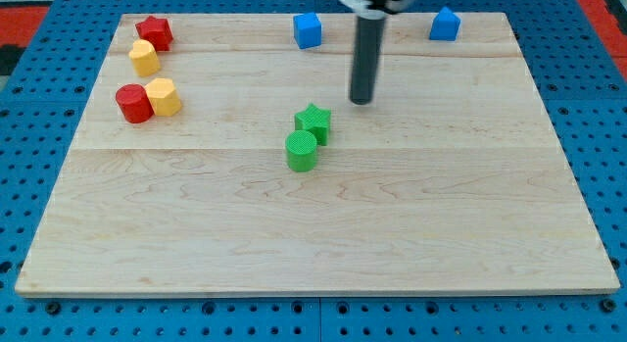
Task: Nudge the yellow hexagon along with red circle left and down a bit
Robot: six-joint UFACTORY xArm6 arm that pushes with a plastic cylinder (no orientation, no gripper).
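Note:
The yellow hexagon (164, 96) sits near the view's left edge of the wooden board, touching the red circle (133, 104) on its left. My tip (362, 99) is near the board's middle, far to the right of both, just above and right of the green star (313, 122).
A red star (154, 31) and a second yellow block (144, 58) lie at the top left. A green circle (302, 151) touches the green star. A blue cube (308, 30) and another blue block (445, 24) sit along the top edge of the board (313, 234).

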